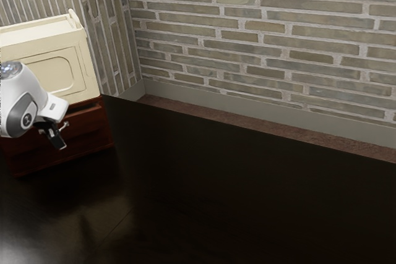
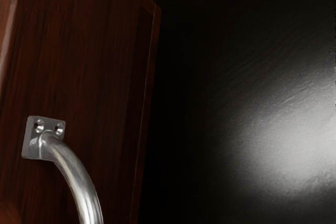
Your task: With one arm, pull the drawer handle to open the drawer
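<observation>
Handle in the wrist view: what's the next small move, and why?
I'd probably ease the claw slightly straight away from the drawer front, stopping if the handle doesn't follow. The exterior view puts the claw right at the drawer front, and the handle's bar curves from its screwed plate to the wrist view's lower edge, just under the hand. Whether the grip is firm, I can't tell.

Rounded white arm, black claw
</observation>
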